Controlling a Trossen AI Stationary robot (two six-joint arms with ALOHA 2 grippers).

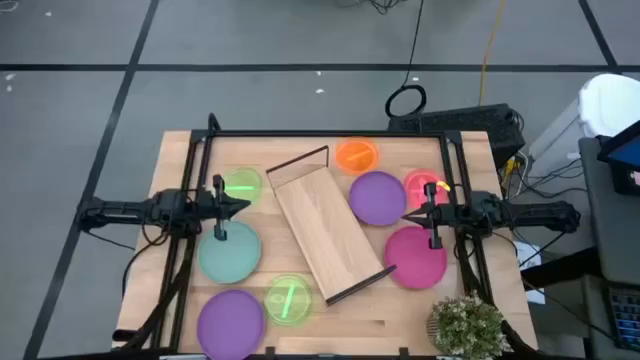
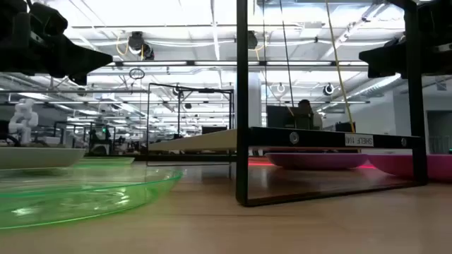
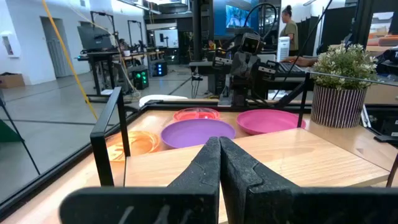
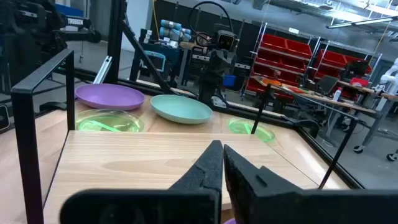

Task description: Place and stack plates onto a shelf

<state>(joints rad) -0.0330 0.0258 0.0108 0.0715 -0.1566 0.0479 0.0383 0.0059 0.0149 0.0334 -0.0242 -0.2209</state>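
Observation:
The shelf (image 1: 325,225), a light wooden board with black wire end frames, lies slantwise mid-table. To its left rest a green plate (image 1: 240,185), a teal plate (image 1: 229,250), a purple plate (image 1: 230,318) and a second green plate (image 1: 289,298). To its right rest an orange plate (image 1: 356,155), a purple plate (image 1: 378,197), a pink plate (image 1: 425,187) and a magenta plate (image 1: 415,255). My left gripper (image 1: 245,205) (image 3: 219,149) hovers shut by the shelf's left side. My right gripper (image 1: 408,217) (image 4: 217,152) hovers shut over the gap between the purple and magenta plates.
A potted plant (image 1: 467,325) stands at the table's near right corner. Black frame rails (image 1: 330,133) run along the far edge and both sides of the table. In the low view the near green plate (image 2: 70,194) and the shelf's wire frame (image 2: 242,106) fill the foreground.

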